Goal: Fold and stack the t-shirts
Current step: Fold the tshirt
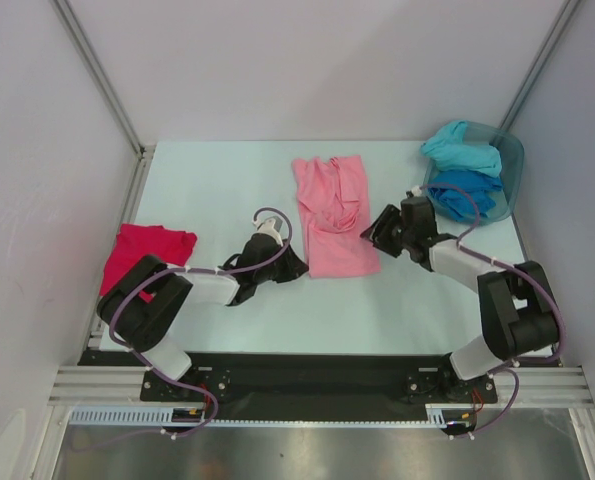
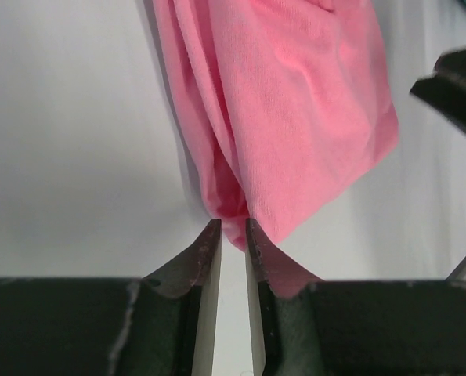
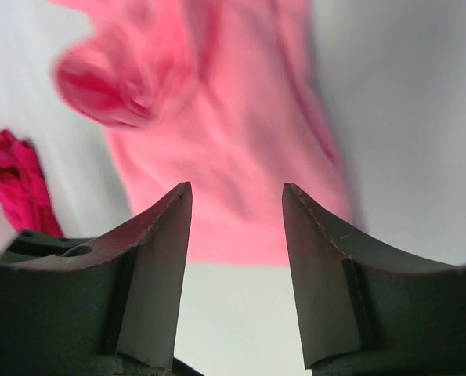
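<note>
Slippage is the main worry at the left gripper (image 2: 233, 235). Its jaws stand only narrowly apart, with a slit of bare table showing between them, and the lower corner of the pink t-shirt (image 1: 332, 215) comes to a point right at their tips. Whether the cloth touches either finger I cannot tell. If they closed here, they would probably catch only a sliver of hem, which could pull free as soon as it was lifted, or drag the whole shirt sideways.

The right gripper (image 3: 236, 196) is about half open and holds nothing, hovering by the shirt's lower right edge in the overhead view. The two grippers flank the same short hem, so a careless reach across it might bring them into each other.

The shirt lies in the centre of the table (image 1: 217, 180), smooth in its lower half but bunched into ridges towards the upper part of the frame. A fold made over that bunching would likely set the creases in and give a lumpy base for a stack.

At the left edge of the overhead frame lies the crimson-magenta t-shirt (image 1: 145, 248), crumpled. The left arm's elbow (image 1: 152, 290) is just beside it and covers its lower part, so a backward swing could snag it.

At the upper right, the teal plastic tub (image 1: 512, 165) holds the turquoise t-shirt (image 1: 462, 148) above the blue t-shirt (image 1: 465, 190). The right arm's wrist is near the tub wall, which limits its room to draw back that way.
</note>
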{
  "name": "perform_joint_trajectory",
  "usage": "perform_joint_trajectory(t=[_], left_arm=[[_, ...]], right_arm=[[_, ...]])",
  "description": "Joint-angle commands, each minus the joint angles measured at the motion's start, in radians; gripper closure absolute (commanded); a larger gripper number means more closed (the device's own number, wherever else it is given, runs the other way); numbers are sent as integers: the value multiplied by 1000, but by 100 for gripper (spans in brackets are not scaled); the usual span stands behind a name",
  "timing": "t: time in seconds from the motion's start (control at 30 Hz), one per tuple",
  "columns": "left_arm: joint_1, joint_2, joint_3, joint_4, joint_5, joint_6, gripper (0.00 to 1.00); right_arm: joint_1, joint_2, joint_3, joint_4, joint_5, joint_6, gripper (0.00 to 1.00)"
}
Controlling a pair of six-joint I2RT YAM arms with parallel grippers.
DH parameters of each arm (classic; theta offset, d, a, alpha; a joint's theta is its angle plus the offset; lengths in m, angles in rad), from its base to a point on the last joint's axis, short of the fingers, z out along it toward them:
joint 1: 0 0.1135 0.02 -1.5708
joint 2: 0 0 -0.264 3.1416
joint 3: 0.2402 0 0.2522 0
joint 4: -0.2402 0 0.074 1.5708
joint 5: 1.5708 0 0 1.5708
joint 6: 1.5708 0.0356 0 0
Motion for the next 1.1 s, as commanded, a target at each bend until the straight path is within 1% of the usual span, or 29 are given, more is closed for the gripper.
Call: perform_joint_trajectory(t=[0.0, 0.07, 0.2, 0.3, 0.57, 0.67, 0.7, 0.73, 0.77, 0.83, 0.87, 0.93, 0.97, 1.0, 1.07], left_arm=[[-11, -26, 5, 39, 6, -7, 77], [-16, -28, 1, 37, 3, -9, 78], [-27, -30, -7, 42, 1, -13, 78], [-28, -45, -12, 34, -2, -9, 79], [-30, -79, -1, 13, -8, 4, 80], [-28, -82, -2, 14, -3, 2, 81], [-30, -83, -2, 14, -3, 2, 81], [-30, -85, -5, 13, -3, 5, 81], [-30, -88, -5, 14, -5, 5, 81], [-28, -91, -7, 13, -3, 7, 82], [-30, -89, -7, 11, -3, 8, 82], [-30, -89, -5, 11, -5, 8, 82], [-31, -89, -5, 13, -5, 10, 82], [-30, -91, -7, 11, -3, 11, 82], [-34, -92, -7, 10, -8, 13, 82]], right_arm=[[21, 63, 149, 0, -9, 4, 46], [27, 128, 226, -13, -13, 10, 46], [44, 251, 326, -20, -25, 28, 47], [61, 304, 349, -10, -16, 42, 49], [75, 341, 338, 13, -2, 48, 51], [76, 344, 338, 20, 3, 50, 60], [78, 349, 340, 22, 6, 48, 65], [81, 352, 345, 23, 7, 47, 67], [81, 354, 349, 23, 9, 48, 74], [81, 360, 354, 22, 10, 48, 79], [84, 363, 361, 22, 10, 47, 85], [82, 369, 372, 22, 12, 48, 91], [85, 375, 380, 22, 10, 47, 96], [84, 380, 386, 23, 14, 47, 99], [84, 387, 395, 20, 14, 47, 100]])
